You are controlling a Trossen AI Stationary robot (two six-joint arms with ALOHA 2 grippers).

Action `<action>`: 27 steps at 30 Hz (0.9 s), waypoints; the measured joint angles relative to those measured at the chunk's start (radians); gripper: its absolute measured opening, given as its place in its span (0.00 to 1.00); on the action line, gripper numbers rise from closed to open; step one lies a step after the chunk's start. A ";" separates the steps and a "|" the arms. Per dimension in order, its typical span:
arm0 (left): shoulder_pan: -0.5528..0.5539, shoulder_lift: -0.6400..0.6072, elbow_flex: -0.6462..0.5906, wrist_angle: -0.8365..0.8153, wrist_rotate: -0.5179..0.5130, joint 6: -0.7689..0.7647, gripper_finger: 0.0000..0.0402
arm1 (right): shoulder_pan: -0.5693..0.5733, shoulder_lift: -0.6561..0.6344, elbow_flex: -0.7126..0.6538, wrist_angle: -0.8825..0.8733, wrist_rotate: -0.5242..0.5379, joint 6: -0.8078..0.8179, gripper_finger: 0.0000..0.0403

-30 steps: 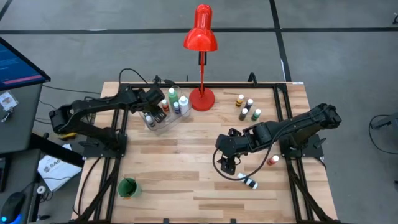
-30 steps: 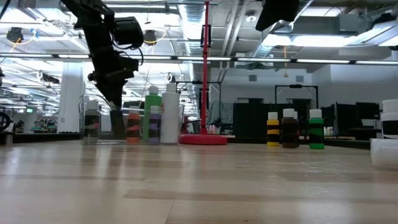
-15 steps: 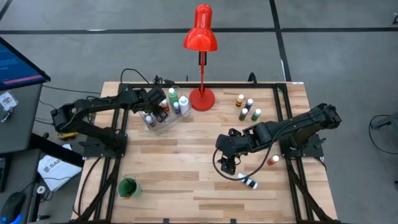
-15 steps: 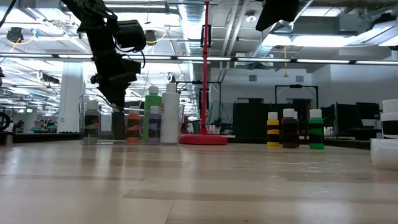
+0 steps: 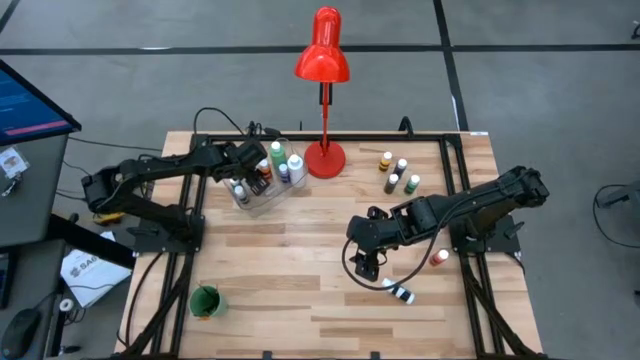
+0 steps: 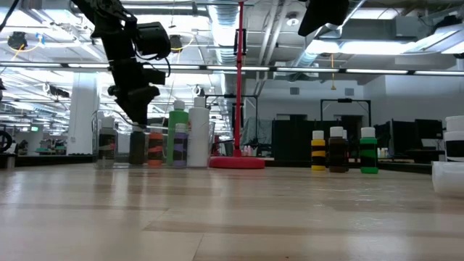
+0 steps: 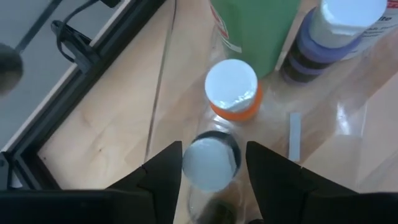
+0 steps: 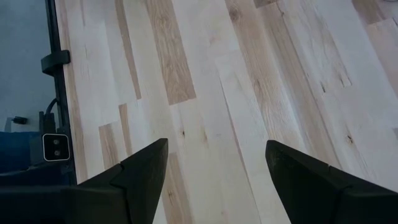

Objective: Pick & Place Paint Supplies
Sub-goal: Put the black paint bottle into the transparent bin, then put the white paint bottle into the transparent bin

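Observation:
A clear bin stands at the table's far left. It holds a green bottle, a purple bottle, an orange white-capped bottle and a dark white-capped bottle, all upright on their bases. My left gripper reaches down into the bin. It is open, with a finger on each side of the dark bottle's cap and a thin gap to each. My right gripper hangs open over bare wood right of the table's middle. No brushes show.
A red desk lamp stands at the far middle. Several small bottles stand at the far right. One bottle lies on its side near my right gripper, a red one beside that arm. A green cup sits near left.
My left gripper has opened over the bin and let go of the dark bottle, which stands upright inside. The arm has kept its place.

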 joint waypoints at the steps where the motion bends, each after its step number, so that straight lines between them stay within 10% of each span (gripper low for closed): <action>1: 0.000 0.000 0.000 0.001 -0.001 0.000 0.42 | 0.001 0.000 0.000 0.000 0.000 0.000 0.66; 13: -0.006 -0.044 0.001 0.024 -0.020 0.052 0.42 | -0.008 0.000 0.000 -0.077 -0.001 0.181 0.66; 27: -0.133 -0.411 0.053 0.046 -0.019 -0.032 0.42 | 0.208 -0.001 -0.079 -0.303 -0.131 0.556 0.66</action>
